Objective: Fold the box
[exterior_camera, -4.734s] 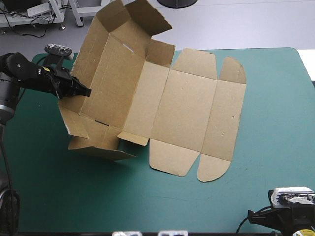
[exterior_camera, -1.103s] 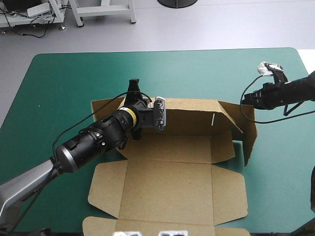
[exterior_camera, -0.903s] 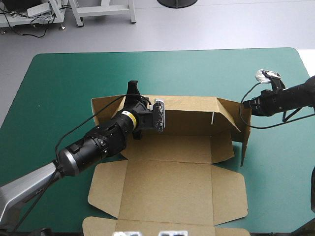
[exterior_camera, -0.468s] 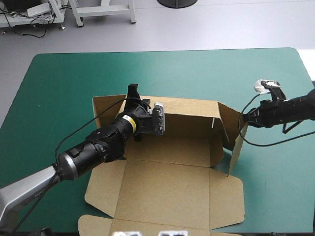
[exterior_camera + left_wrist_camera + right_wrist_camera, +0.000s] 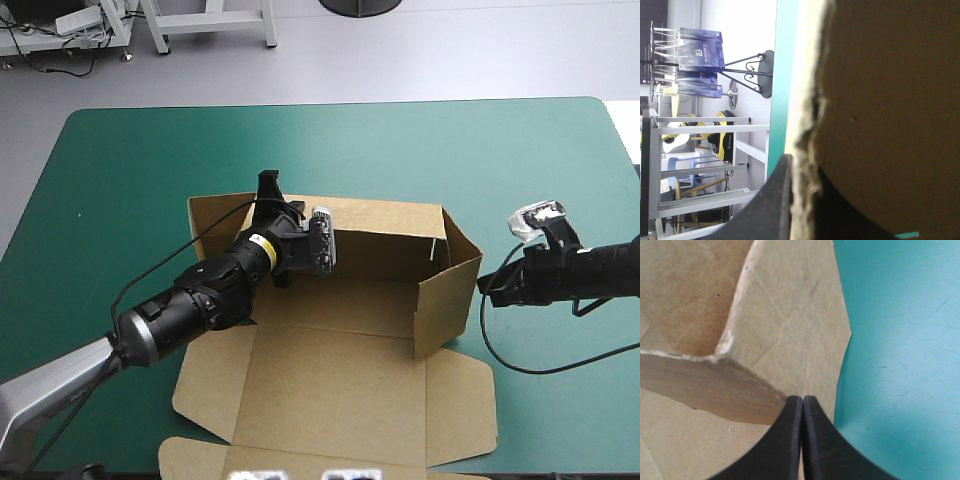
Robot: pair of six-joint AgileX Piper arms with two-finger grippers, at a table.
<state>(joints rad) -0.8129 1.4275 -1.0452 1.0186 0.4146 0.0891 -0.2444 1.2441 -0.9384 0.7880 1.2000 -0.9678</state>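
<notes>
Half-raised brown board box [image 5: 340,385] lies on the teal-green desk [image 5: 140,160], long axis left-right. Black-finned left pincer [image 5: 269,192] clamps its far wall [image 5: 385,216]; right pincer [image 5: 486,287], clenched empty, seemingly touches its right end wall [image 5: 445,300].

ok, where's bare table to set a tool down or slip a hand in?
Widest free patch: the teal-green cover from the box out to the far edge. Also the far-left corner, and the far-right corner beyond the right gripper. Crowded: the left gripper clamps the box's back wall, and the right gripper sits at its right wall.
</notes>
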